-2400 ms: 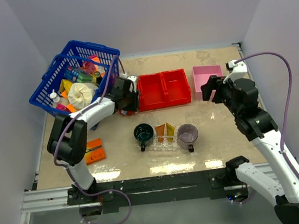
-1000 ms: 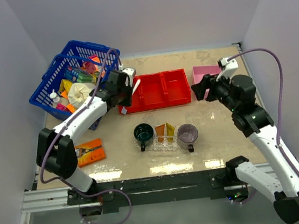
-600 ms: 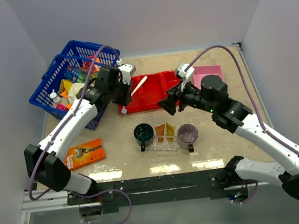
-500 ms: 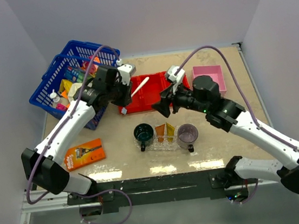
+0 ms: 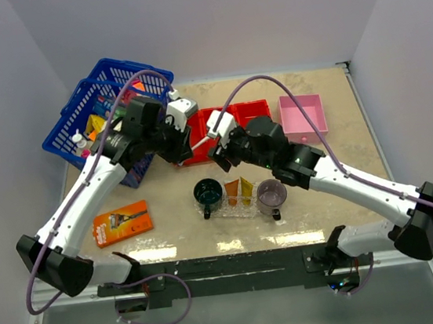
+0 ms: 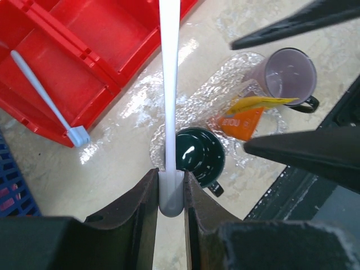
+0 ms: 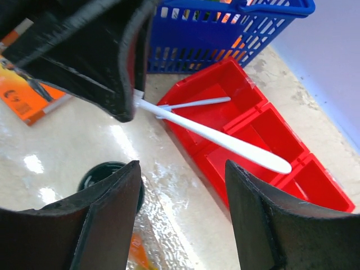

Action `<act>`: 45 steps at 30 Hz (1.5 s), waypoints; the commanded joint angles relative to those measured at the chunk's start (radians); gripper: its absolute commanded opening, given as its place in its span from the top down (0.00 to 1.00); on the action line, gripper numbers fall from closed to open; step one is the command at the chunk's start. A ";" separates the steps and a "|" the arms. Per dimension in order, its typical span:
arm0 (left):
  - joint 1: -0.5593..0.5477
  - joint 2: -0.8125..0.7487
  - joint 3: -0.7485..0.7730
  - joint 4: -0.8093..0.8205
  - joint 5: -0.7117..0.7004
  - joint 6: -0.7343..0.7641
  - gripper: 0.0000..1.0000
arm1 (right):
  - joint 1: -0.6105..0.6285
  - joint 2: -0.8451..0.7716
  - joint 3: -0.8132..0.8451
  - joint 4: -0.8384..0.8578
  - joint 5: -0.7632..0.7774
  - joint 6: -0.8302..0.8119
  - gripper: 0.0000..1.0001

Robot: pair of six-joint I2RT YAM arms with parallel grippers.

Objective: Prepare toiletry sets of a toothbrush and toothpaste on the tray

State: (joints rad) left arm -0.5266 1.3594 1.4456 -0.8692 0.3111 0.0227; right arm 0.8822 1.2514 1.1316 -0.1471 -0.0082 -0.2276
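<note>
Toothbrush [image 6: 169, 84] sits pinched between the left fingers [image 6: 136, 216].

White lettering on the orange tube [image 6: 242, 121] and print on the razor pack [image 5: 121, 223] are too blurred to read.

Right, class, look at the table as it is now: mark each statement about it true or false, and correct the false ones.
1. The left gripper is clamped on a white toothbrush. True.
2. An orange tube and a yellow tube lie on the clear tray, between the green cup and the purple cup. True.
3. Both toothbrushes already lie on the tray. False: one is held up in the left gripper, and the second toothbrush lies in the red bin.
4. The right gripper is shut on a tube. False: its jaws stand open and hold nothing.
</note>
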 commanded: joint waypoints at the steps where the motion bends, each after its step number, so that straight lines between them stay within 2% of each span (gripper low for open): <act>1: -0.010 -0.059 0.021 -0.011 0.103 0.026 1.00 | 0.018 0.000 0.020 0.087 0.060 -0.105 0.36; 16: -0.026 -0.112 0.002 -0.004 0.155 0.029 1.00 | 0.043 0.075 0.039 0.121 0.089 -0.182 0.38; 19: -0.024 -0.112 0.004 -0.001 0.183 0.031 1.00 | 0.049 0.075 0.027 0.144 0.100 -0.194 0.42; 23: -0.024 -0.108 0.007 0.012 0.215 0.028 1.00 | 0.061 0.080 0.017 0.167 0.108 -0.202 0.56; 28: -0.024 -0.092 0.015 0.027 0.241 0.020 0.99 | 0.073 0.082 0.008 0.188 0.102 -0.211 0.68; 29: -0.023 -0.089 0.015 0.030 0.243 0.016 0.98 | 0.075 0.083 0.008 0.188 0.100 -0.214 0.73; 34: -0.024 -0.075 0.015 0.058 0.246 0.008 0.86 | 0.087 0.079 -0.001 0.188 0.096 -0.233 0.82; 37: -0.024 -0.075 0.009 0.099 0.229 -0.003 0.77 | 0.090 0.077 -0.006 0.184 0.091 -0.237 0.91; 38: -0.024 -0.074 0.006 0.113 0.227 -0.010 0.74 | 0.092 0.075 -0.007 0.184 0.091 -0.237 0.97; 40: -0.023 -0.074 0.004 0.148 0.221 -0.015 0.63 | 0.092 0.074 -0.009 0.181 0.090 -0.234 1.00; 41: -0.023 -0.075 0.004 0.160 0.218 -0.015 0.61 | 0.092 0.075 -0.010 0.181 0.093 -0.234 1.00; 44: -0.023 -0.080 0.001 0.200 0.197 -0.015 0.44 | 0.092 0.065 -0.022 0.195 0.108 -0.220 1.00; 45: -0.020 -0.086 -0.001 0.220 0.186 -0.015 0.36 | 0.090 0.059 -0.029 0.216 0.125 -0.210 1.00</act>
State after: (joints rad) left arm -0.5369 1.2823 1.4437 -0.7395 0.4835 0.0162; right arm 0.9733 1.3388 1.1076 -0.0376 0.0799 -0.4618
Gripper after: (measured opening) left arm 0.520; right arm 0.056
